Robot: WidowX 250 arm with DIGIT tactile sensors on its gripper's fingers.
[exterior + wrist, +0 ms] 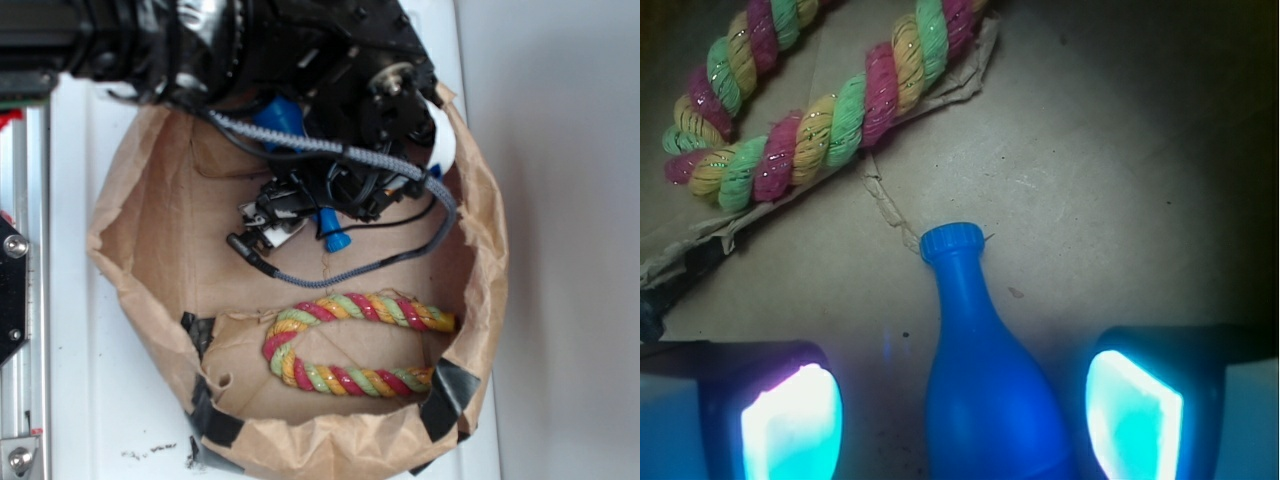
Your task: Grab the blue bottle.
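Note:
The blue bottle (985,385) lies on the brown paper floor, its rimmed mouth pointing away from the wrist camera. My gripper (962,415) is open and straddles the bottle's thick body, one pad (790,425) to its left and the other pad (1135,415) to its right, both with a gap to the plastic. In the exterior view only the bottle's neck and mouth (335,238) stick out below the black arm; the gripper (325,205) itself is mostly hidden by the arm and cables.
A red-yellow-green twisted rope (350,350) lies curled in the front of the brown paper bag (130,250). In the wrist view the rope (810,100) sits beyond the bottle's mouth. A grey braided cable (400,165) loops over the bag's floor.

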